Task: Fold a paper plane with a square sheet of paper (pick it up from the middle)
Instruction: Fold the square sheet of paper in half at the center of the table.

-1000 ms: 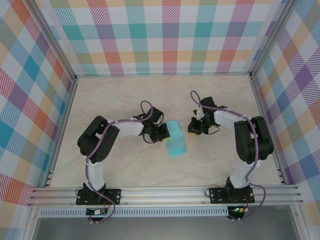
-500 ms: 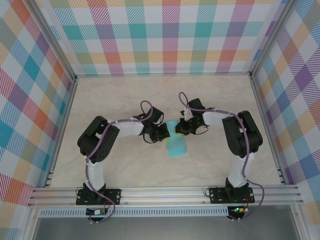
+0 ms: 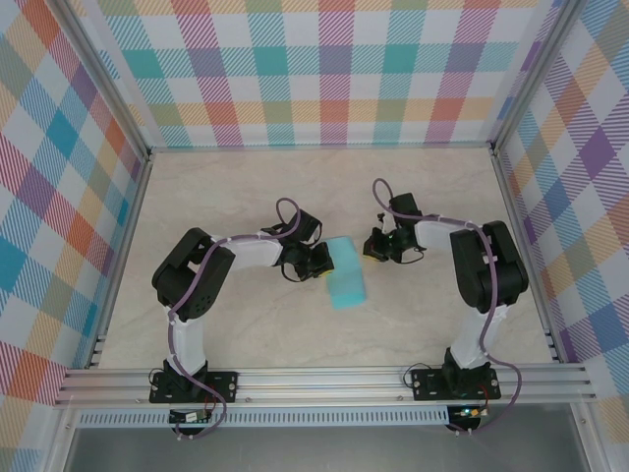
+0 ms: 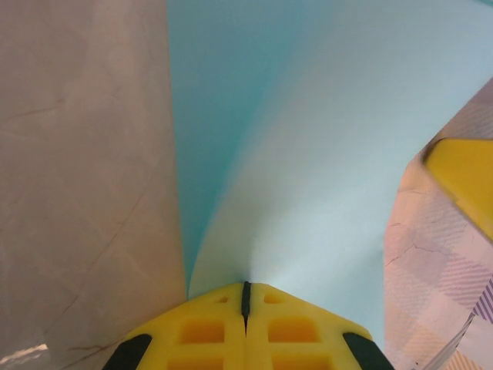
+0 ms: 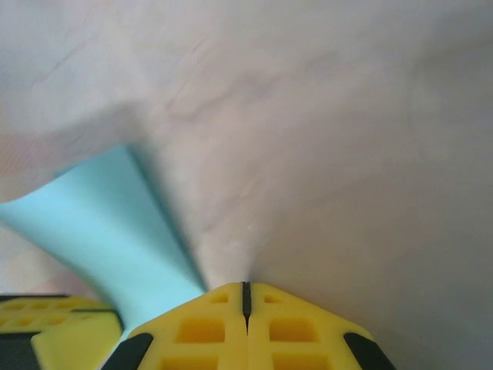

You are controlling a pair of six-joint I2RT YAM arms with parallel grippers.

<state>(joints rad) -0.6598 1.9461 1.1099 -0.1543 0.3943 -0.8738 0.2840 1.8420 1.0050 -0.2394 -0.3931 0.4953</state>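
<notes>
Two closed tools flank the paper point(image 3: 347, 277) on the tabletop point(image 3: 226, 197), its long axis running near to far: left tool point(image 3: 322, 263) pressing on its left edge, right tool point(image 3: 374, 252) empty, just off its far right corner.

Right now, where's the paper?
In the top view the paper sits centre, between the arms: the left gripper presses on its left edge, and the right gripper is close by its far right corner.

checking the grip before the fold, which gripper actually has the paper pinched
Neither: the turquoise sheet of paper passes under the left gripper's shut tips. The right gripper is shut too, with the sheet passing beside its tips.
</notes>
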